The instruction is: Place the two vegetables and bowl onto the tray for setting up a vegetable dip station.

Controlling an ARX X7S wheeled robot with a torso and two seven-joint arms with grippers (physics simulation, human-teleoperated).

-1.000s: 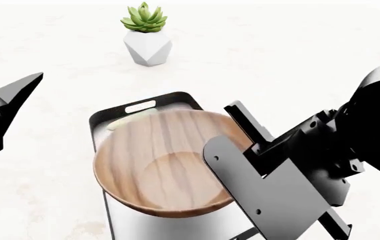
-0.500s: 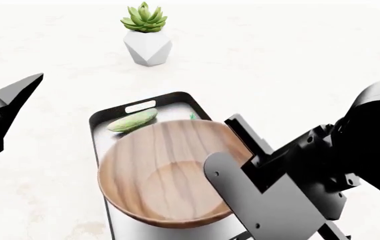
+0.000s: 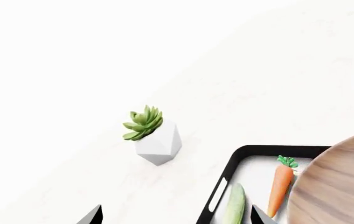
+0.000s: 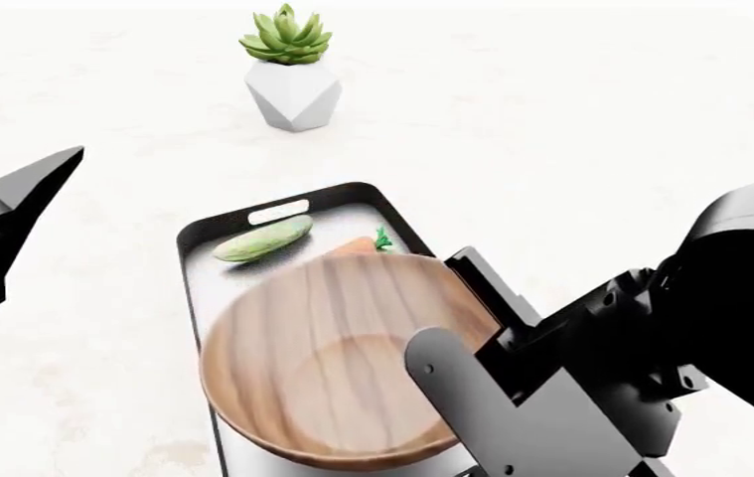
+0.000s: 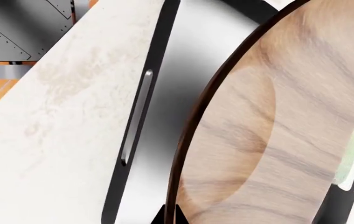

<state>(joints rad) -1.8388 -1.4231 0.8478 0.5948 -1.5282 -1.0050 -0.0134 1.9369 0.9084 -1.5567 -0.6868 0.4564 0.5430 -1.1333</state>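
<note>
Wooden rim pinched shut in our right gripper [image 5: 167, 215], the bowl [image 4: 337, 358] hung over the tray's [image 4: 189, 248] near end; our left gripper [image 4: 6, 214] stood apart, empty, its opening we could not tell. Cucumber [image 4: 262, 239] and carrot [image 4: 357, 244] lay at the far end: a drop risked crushing the carrot

Bowl [image 4: 337, 363] at right gripper [image 4: 483, 343], over tray [image 4: 197, 238]; cucumber [image 4: 262, 239], carrot [image 4: 357, 244] on tray beyond bowl.
</note>
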